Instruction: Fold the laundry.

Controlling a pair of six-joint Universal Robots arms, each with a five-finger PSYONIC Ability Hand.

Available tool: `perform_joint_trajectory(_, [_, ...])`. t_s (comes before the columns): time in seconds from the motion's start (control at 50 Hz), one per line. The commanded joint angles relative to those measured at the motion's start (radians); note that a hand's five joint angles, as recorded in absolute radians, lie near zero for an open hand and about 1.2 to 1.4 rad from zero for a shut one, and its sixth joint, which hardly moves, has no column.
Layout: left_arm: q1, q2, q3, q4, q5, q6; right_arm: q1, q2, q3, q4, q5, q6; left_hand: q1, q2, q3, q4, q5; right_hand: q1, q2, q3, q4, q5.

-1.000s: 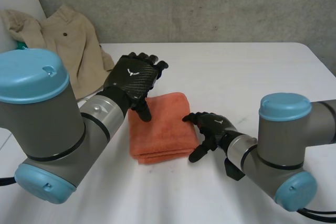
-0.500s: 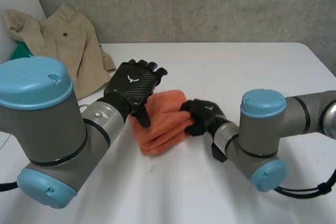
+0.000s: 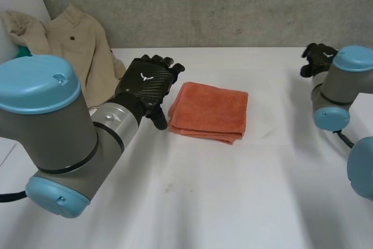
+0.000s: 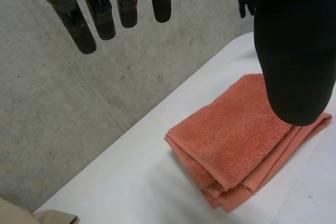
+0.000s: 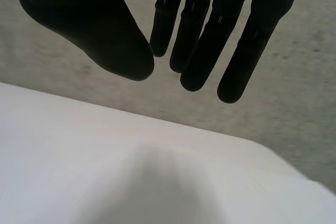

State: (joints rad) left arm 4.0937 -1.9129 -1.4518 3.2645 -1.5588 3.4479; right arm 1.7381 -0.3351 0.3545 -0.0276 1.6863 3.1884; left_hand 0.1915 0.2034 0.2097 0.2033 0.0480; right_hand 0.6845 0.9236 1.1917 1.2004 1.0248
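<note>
Table (image 3: 233, 190), left hand (image 3: 145, 83), right hand (image 3: 317, 58): fingers (image 4: 73, 19) curled.

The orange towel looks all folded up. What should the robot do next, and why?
Probably swing the left hand over to the beige garment, which lies crumpled close beside it. The orange towel lies folded on the table, both hands are empty, and the right hand is far off at the other side.

right hand (image 3: 317, 58) — off the towel (image 3: 210, 112), withdrawn far right | towel shifted right (clear of left hand (image 3: 148, 83))
</note>
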Motion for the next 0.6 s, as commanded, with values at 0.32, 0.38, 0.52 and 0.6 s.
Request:
perform_joint_trajectory(0.32, [-0.007,-0.029,-0.002,0.000,-0.001,-0.003,0.017,-0.188,0.273,0.069,-0.648,-0.214,0.004,-0.008,-0.014,-0.007,-0.027,-0.510,-0.749,-1.017,-1.026,-1.025])
perform_joint_trajectory(0.38, [-0.007,-0.031,-0.012,0.000,-0.001,-0.003,0.021,-0.145,0.227,0.116,-0.683,-0.217,0.004,-0.008,-0.014,-0.007,-0.027,-0.510,-0.749,-1.017,-1.026,-1.025])
perform_joint_trajectory(0.52, [-0.004,-0.032,-0.028,0.006,0.000,-0.003,0.041,-0.056,0.123,0.175,-0.743,-0.240,0.004,-0.008,-0.014,-0.007,-0.027,-0.491,-0.730,-0.998,-1.007,-1.006])
perform_joint_trajectory(0.6, [-0.003,-0.035,-0.038,0.007,0.002,-0.003,0.054,-0.029,0.095,0.187,-0.744,-0.260,0.001,-0.010,-0.017,-0.010,-0.030,-0.447,-0.686,-0.954,-0.963,-0.962])
